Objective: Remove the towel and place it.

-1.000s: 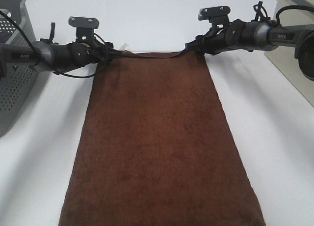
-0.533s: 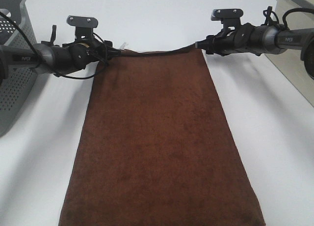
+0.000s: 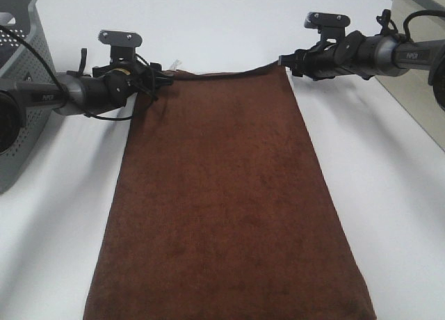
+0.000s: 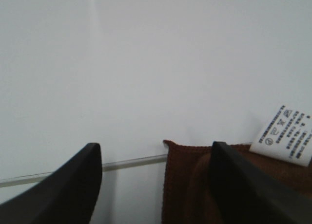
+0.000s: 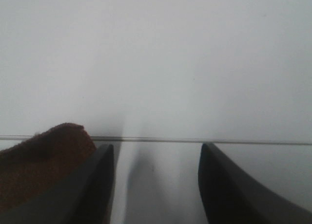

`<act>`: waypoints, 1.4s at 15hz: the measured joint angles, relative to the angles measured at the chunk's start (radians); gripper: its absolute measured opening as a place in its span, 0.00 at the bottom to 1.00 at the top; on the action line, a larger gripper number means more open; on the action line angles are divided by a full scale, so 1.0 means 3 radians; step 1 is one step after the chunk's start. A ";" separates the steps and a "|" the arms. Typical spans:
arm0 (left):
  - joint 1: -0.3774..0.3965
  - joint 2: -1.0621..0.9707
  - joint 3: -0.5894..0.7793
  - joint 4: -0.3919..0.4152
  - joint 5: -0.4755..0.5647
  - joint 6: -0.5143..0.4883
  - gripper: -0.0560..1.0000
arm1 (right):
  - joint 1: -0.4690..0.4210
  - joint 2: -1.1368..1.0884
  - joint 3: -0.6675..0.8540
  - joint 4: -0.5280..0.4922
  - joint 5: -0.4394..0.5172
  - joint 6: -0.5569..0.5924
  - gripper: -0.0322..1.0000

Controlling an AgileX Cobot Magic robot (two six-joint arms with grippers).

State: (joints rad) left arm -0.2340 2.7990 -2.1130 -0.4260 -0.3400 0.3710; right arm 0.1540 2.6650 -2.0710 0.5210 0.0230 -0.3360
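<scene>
The dark reddish-brown towel (image 3: 222, 195) lies spread flat on the white table, running from the far middle to the front edge. Its white tag (image 3: 175, 64) sticks out at the far left corner. My left gripper (image 3: 158, 76) rests at that corner and is open. In the left wrist view the towel corner (image 4: 185, 185) and tag (image 4: 285, 136) lie by one finger (image 4: 243, 185), with the left gripper (image 4: 155, 153) holding nothing. My right gripper (image 3: 284, 60) is open at the far right corner. The right wrist view shows the towel edge (image 5: 44, 156) outside the right gripper (image 5: 156, 151), whose gap is empty.
A grey perforated basket (image 3: 21, 111) stands at the left edge of the table. A beige surface (image 3: 417, 104) borders the table at the far right. White table top (image 3: 222, 28) stretches beyond the towel.
The right gripper has let go of the far right corner and drawn back to the right. The left arm has stayed at the far left corner. The far edge now lies flatter.
</scene>
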 joint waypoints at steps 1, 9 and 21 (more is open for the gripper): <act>0.0000 0.0037 -0.0003 0.0003 -0.0003 0.0000 0.61 | 0.0000 0.0000 0.0000 0.0000 0.0017 0.0000 0.54; 0.0017 -0.0027 -0.0210 0.0010 0.0043 -0.0013 0.61 | 0.0000 -0.0170 0.0000 0.0007 0.0470 -0.0210 0.54; 0.0017 -0.1890 -0.0230 0.1070 0.3743 -0.0587 0.84 | 0.0000 -0.1870 0.0000 -0.0513 0.3043 0.0233 0.75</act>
State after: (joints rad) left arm -0.2290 2.2320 -2.1820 -0.1050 0.7830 0.1950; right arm 0.1540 2.1040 -2.0710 0.3670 0.9360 -0.2660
